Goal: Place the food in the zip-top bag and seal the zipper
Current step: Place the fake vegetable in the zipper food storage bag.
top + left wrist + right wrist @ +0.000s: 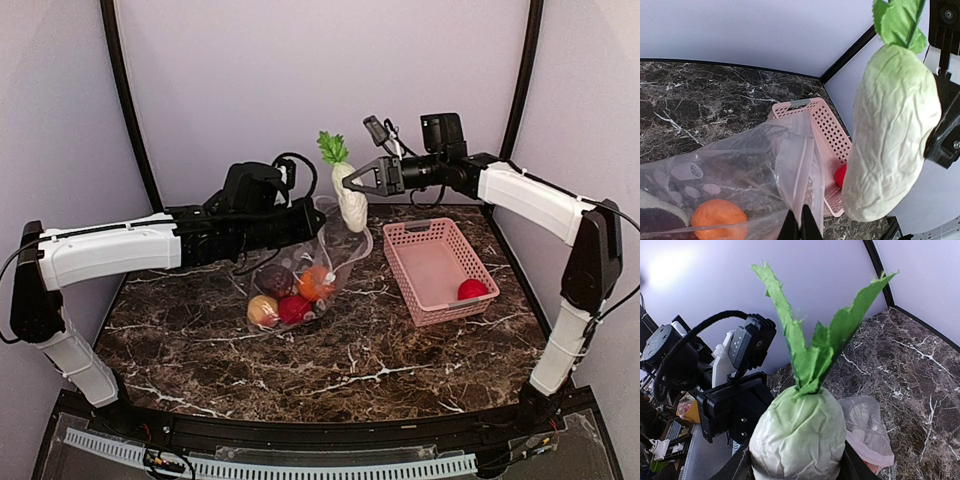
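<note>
Film of the zip-top bag (335, 250) looks thin, limp and slippery, so its stiffer rim seems the best hold; the left gripper (318, 218) is pinched fully closed on that raised rim and holds the mouth up. The bag slumps at the centre of the table (200, 340) with maroon, orange, tan and red food (316, 283) inside. At 12 o'clock from it the white radish (351, 203) hangs upright, leaves up, near the mouth but apart from it. It looks light, soft and squashable. The right gripper (353, 179) clasps it, jaws half-wide, round the upper body below the leaves. At 3 o'clock of the bag, the pink basket (396, 262) holds one red fruit (473, 290)
</note>
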